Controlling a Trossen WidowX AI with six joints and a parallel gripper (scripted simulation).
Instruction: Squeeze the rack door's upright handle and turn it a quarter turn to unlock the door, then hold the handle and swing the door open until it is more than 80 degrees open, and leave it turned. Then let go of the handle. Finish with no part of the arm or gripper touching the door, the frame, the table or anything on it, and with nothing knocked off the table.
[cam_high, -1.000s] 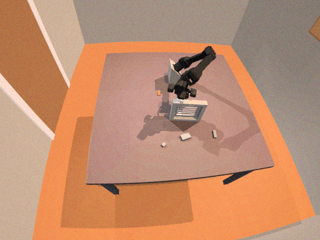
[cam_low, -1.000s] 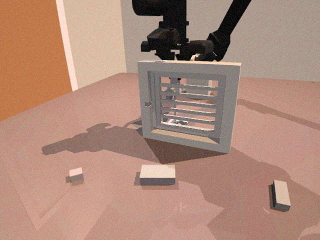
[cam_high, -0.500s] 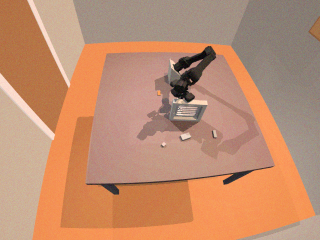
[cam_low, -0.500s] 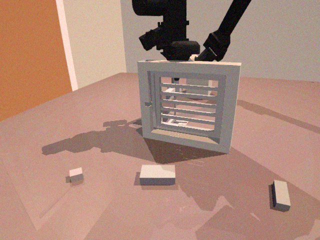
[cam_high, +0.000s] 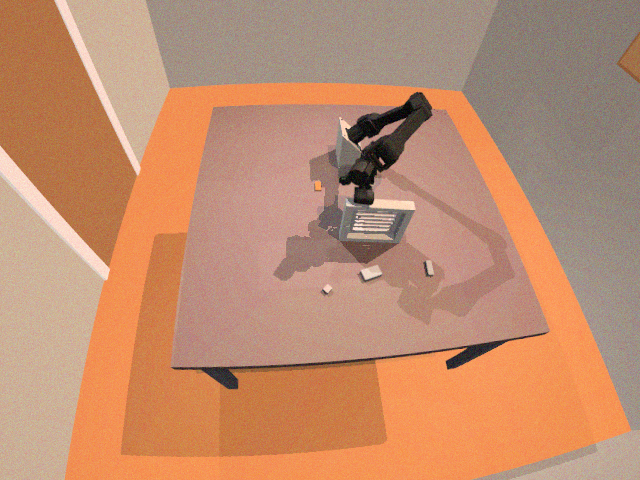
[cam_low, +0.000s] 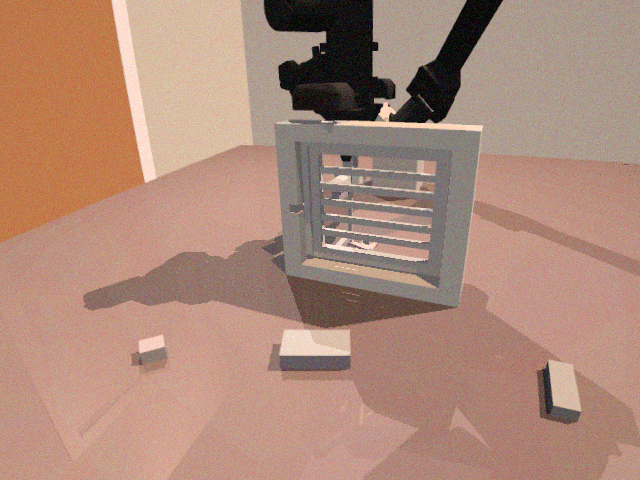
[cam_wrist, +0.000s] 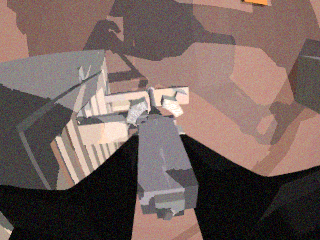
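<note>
- the handle (cam_wrist: 162, 155) of the rack door is in the middle of my wrist view, a grey block set between the two black fingers.
- my end effector (cam_high: 363, 188) (cam_low: 351, 111) (cam_wrist: 159, 142) is clamped on that handle, one finger along each side of it.
- from the exterior the fingertips are hidden behind the top of the grey frame (cam_high: 408, 205) (cam_low: 374, 132), so i go by the wrist view for the grip.
- the frame stands upright on the bench (cam_high: 248, 310) (cam_low: 217, 413) (cam_wrist: 250, 65), with level slats (cam_low: 382, 205) showing through its opening; i cannot tell the door's angle from here.
- the black arm (cam_high: 398, 139) (cam_low: 348, 36) reaches over from the far side of the frame and bends down to it.
- a pale upright panel (cam_high: 345, 149) stands beyond the frame, near the arm.
- on the near side of the frame i see a white block (cam_high: 371, 272) (cam_low: 315, 348), with a small cube (cam_high: 327, 289) (cam_low: 152, 349) to the left of the picture and a narrow block (cam_high: 429, 268) (cam_low: 563, 387) to the right, all apart.
- a little orange block (cam_high: 317, 185) (cam_wrist: 256, 2) lies apart from the frame, toward the panel.
</note>
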